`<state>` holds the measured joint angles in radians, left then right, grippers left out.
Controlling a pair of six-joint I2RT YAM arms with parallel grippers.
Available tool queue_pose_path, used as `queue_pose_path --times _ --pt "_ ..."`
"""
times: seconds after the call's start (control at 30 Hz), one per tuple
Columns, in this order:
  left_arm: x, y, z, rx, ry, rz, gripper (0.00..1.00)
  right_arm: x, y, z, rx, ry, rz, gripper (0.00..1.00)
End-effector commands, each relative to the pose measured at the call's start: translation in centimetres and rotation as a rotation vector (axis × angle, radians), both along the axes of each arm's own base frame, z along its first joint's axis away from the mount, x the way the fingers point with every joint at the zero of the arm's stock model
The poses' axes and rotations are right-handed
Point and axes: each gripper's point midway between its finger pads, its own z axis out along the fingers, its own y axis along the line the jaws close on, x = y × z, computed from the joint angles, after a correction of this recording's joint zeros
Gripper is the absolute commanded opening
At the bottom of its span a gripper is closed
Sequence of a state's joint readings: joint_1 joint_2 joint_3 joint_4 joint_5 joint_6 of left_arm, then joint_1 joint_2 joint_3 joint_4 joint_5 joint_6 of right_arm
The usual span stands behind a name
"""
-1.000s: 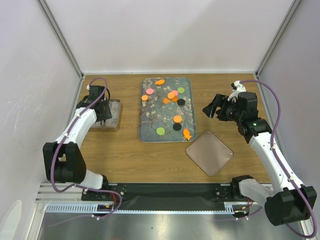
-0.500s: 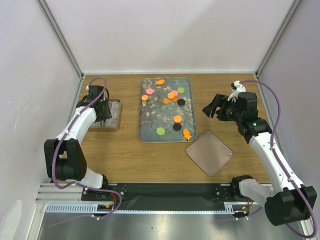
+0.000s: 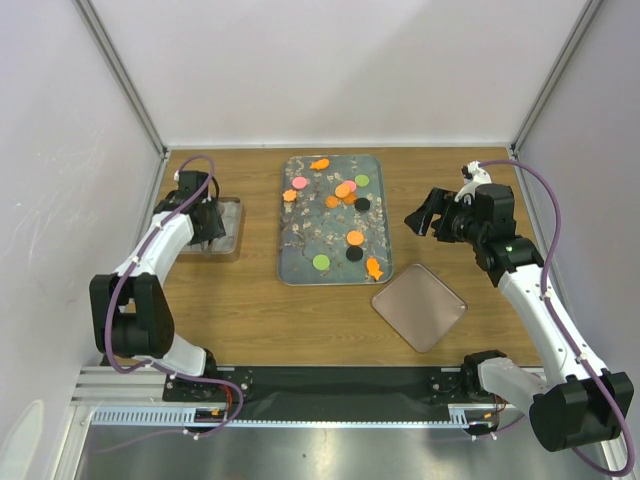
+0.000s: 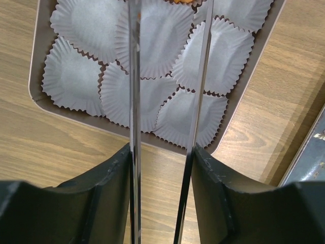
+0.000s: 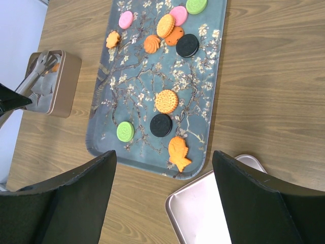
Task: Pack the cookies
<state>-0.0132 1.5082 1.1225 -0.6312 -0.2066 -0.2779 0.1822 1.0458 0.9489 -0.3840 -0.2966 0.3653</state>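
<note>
Several cookies lie on the floral tray (image 3: 300,250): round orange (image 3: 354,238), black (image 3: 354,254) and green (image 3: 321,262) ones, pink ones further back, and an orange fish (image 3: 374,268) at the near right corner. My left gripper (image 4: 161,152) is shut on metal tongs (image 4: 134,76), whose two blades reach over a gold box (image 4: 38,66) lined with white paper cups (image 4: 76,76). A bit of orange shows at the tong tips. My right gripper (image 5: 163,168) hangs open above the table to the right of the tray, holding nothing.
A pinkish square lid (image 3: 418,306) lies on the wooden table at the near right, just off the tray's corner. The gold box (image 3: 232,215) sits at the left near the wall. White enclosure walls stand on both sides and at the back.
The left arm's elbow has shifted slightly while its gripper stays over the box. The right arm has not moved.
</note>
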Motion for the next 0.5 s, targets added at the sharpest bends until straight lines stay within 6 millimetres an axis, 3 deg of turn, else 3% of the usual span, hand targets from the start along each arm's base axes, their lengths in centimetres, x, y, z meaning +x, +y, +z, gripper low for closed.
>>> queue_pose_path --times 0.0,0.17,0.47 --pt "1.8 0.6 2.4 0.018 -0.079 -0.006 0.52 0.3 0.2 0.8 0.003 -0.033 0.008 0.83" --pt "1.4 0.3 3.1 0.008 -0.091 -0.013 0.5 0.3 0.2 0.8 0.003 -0.034 0.009 0.83" --pt "-0.7 -0.3 6.2 -0.01 -0.161 -0.038 0.49 0.2 0.5 0.9 0.006 -0.038 0.018 0.83"
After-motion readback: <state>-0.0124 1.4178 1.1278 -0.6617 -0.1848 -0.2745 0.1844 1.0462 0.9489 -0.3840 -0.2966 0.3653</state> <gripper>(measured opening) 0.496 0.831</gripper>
